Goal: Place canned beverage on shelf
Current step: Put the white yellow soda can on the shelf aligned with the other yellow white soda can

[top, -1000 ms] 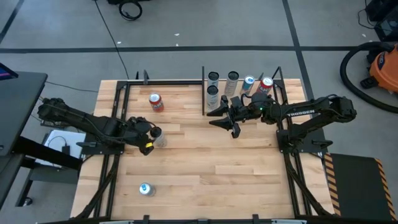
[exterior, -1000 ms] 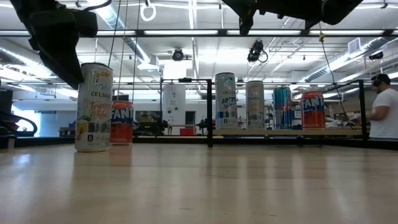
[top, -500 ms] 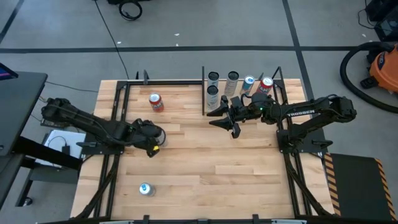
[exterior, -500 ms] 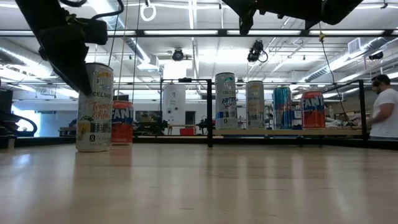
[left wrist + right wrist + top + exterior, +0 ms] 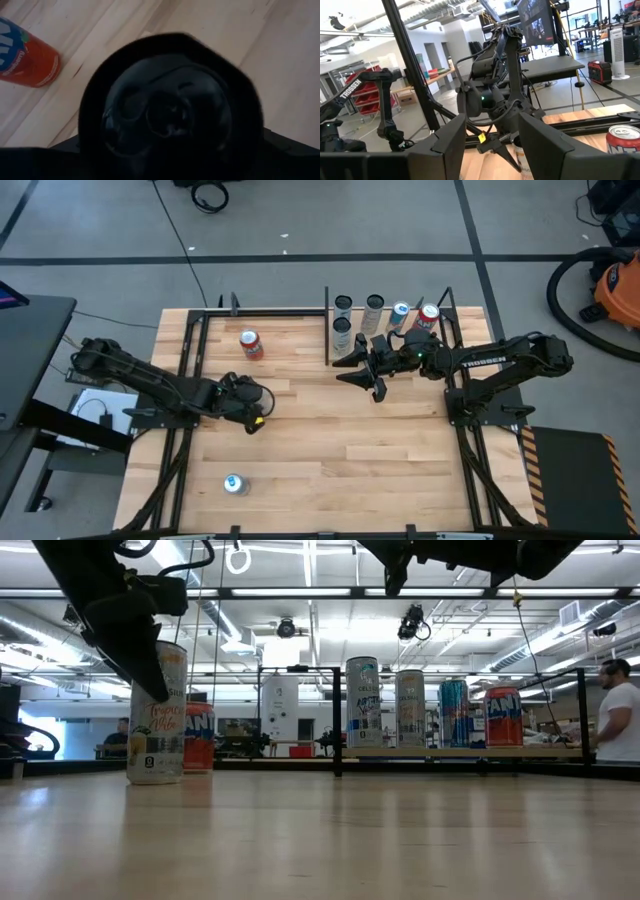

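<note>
A tall white canned beverage (image 5: 157, 715) stands upright on the planked tabletop, left of centre. My left gripper (image 5: 250, 405) sits over its top and hides it in the high view. The can's dark top (image 5: 167, 112) fills the left wrist view. I cannot tell whether the gripper touches it. The shelf (image 5: 358, 345), a pale panel edged by black rods, lies at the table's far edge, right of centre, and bears several upright cans (image 5: 375, 302). It also shows in the low view (image 5: 460, 752). My right gripper (image 5: 368, 375) hangs open and empty above the shelf's near edge.
An orange can (image 5: 250, 344) stands at the far left of the table and shows behind the white can in the low view (image 5: 198, 735). Another can (image 5: 234, 484) stands near the front left. A person (image 5: 618, 710) is in the room beyond the right edge.
My left gripper has gone toward the table's right edge, from beside the white can to over its top, and now covers the can in the high view. My right arm has kept still.
</note>
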